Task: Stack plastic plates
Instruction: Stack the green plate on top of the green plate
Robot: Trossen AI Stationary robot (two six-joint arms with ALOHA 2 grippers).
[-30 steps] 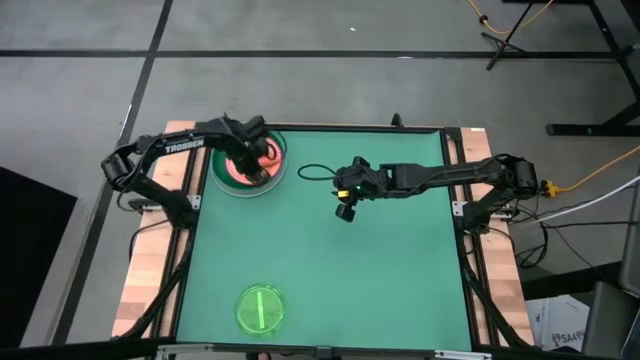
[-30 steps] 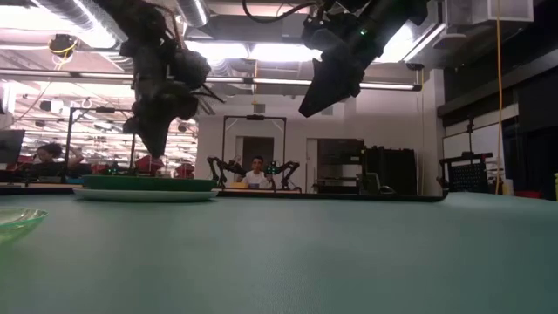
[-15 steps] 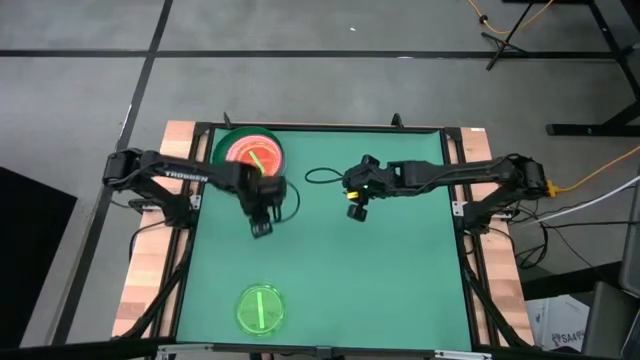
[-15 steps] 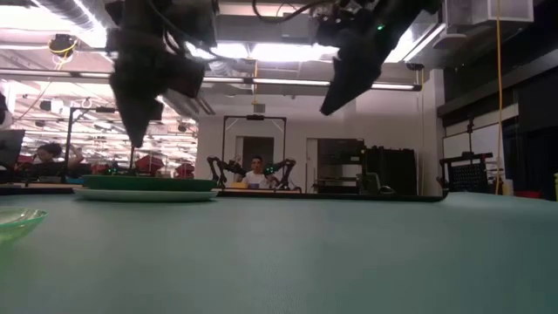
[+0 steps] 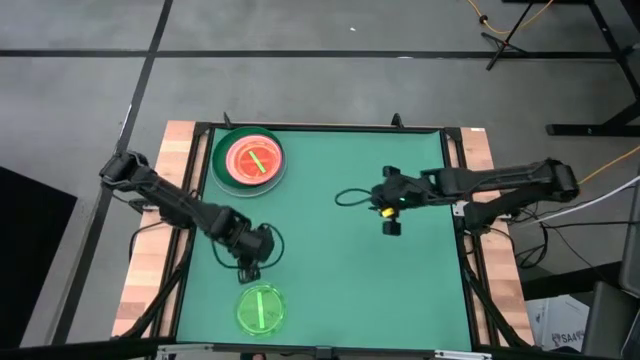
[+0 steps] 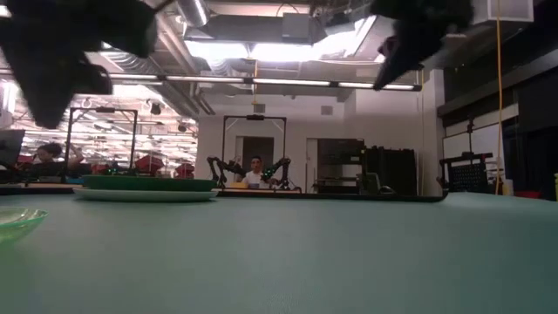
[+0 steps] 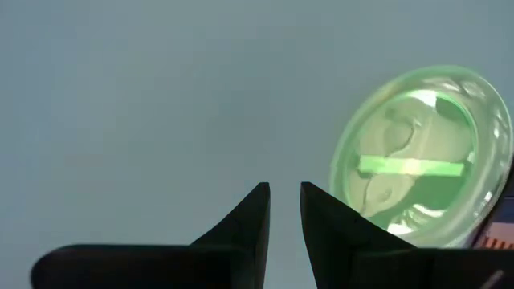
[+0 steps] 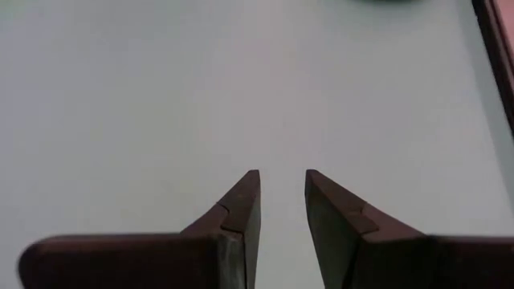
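Observation:
A stack of plates rests on the table's far left part; a reddish translucent plate with a green bar lies on top, inside a dark green rim. In the low view the stack shows a dark green plate on a pale one. One small translucent green plate with a bar mark lies flat near the near left edge, also seen as the green plate. My left gripper hovers just far of this plate, fingers slightly open and holding nothing. My right gripper hangs over the table's right half, slightly open and holding nothing.
Bare green mat spreads between the two arms and toward the near right. A black frame and wooden side boards border the table. Beyond the far edge the room shows a seated person and other robot arms.
My left gripper has left the stack at the far left and swept toward the near edge, ending just short of the single green plate. The stack's reddish top plate now shows uncovered. My right gripper has drawn back toward the table's right edge.

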